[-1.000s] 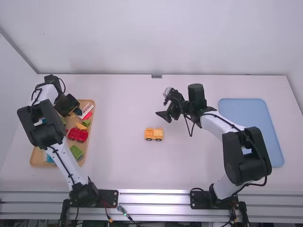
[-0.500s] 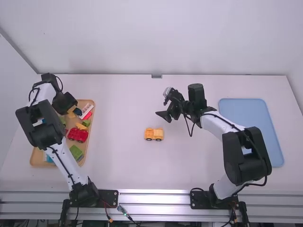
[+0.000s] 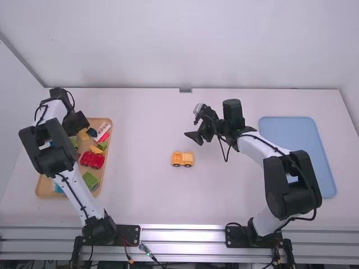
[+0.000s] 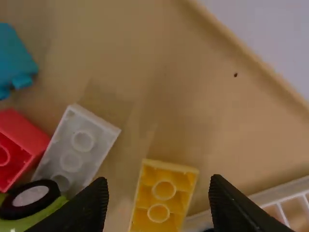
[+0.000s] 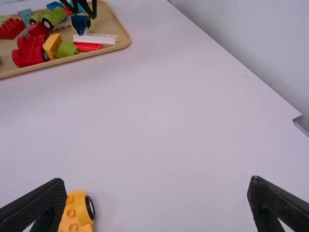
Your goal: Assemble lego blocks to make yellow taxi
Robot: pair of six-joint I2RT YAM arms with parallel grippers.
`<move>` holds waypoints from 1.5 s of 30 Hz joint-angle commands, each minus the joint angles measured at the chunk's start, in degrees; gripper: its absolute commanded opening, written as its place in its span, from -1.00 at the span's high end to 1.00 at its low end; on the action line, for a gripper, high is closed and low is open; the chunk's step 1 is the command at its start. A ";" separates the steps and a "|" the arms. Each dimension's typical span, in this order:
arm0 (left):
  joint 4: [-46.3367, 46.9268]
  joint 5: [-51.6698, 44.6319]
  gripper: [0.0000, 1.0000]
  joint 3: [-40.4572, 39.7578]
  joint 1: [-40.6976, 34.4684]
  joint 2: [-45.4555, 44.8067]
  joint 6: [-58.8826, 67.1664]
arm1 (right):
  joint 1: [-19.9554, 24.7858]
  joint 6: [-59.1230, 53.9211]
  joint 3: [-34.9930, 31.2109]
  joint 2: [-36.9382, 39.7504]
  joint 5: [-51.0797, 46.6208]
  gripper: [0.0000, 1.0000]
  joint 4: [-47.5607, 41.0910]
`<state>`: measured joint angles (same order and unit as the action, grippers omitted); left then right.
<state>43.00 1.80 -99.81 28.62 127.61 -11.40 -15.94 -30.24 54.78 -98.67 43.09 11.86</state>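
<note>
In the high view, the left arm (image 3: 76, 193) extends to the upper left, its gripper (image 3: 77, 122) angled downward; the right arm (image 3: 289, 182) bends at the right, its gripper (image 3: 191, 124) lying just above centre. In both wrist views, paired black fingers (image 4: 89, 208) stand apart at the bottom edge.
</note>
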 commanded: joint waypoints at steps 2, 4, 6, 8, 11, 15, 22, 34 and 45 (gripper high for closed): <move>-0.04 0.37 -0.12 2.73 0.26 -0.11 2.25 | 0.04 0.02 0.76 0.20 0.35 -0.98 0.11; 0.33 0.20 -0.11 2.75 0.28 -0.11 2.25 | 0.02 0.04 0.76 0.20 0.35 -0.98 0.31; 0.74 0.24 -0.10 2.78 0.26 -0.11 2.27 | 0.04 0.02 0.76 0.20 0.35 -0.98 0.48; 1.09 0.17 -0.06 3.02 0.26 -0.11 2.25 | 0.02 0.09 0.76 0.20 0.35 -0.98 0.76; 0.11 0.22 -0.04 4.31 0.26 -0.11 2.27 | 0.04 0.04 0.76 0.20 0.33 -0.98 0.76; -2.38 0.24 -0.04 6.88 0.24 -0.11 2.27 | 0.04 0.04 0.76 0.20 0.33 -0.98 0.76; -2.58 0.15 0.17 7.15 0.20 -0.11 2.23 | 0.04 0.04 0.76 0.20 0.33 -0.98 1.03; -1.79 -4.33 0.06 7.15 0.22 -0.11 2.23 | 0.02 0.44 0.76 0.20 0.35 -0.98 1.31; -1.68 -4.13 0.57 7.06 0.26 -0.11 2.16 | 0.02 0.48 0.76 0.20 0.57 -0.98 1.27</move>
<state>41.25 -1.02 -93.43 28.62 127.48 -9.23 -15.97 -30.09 54.78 -98.67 43.11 13.08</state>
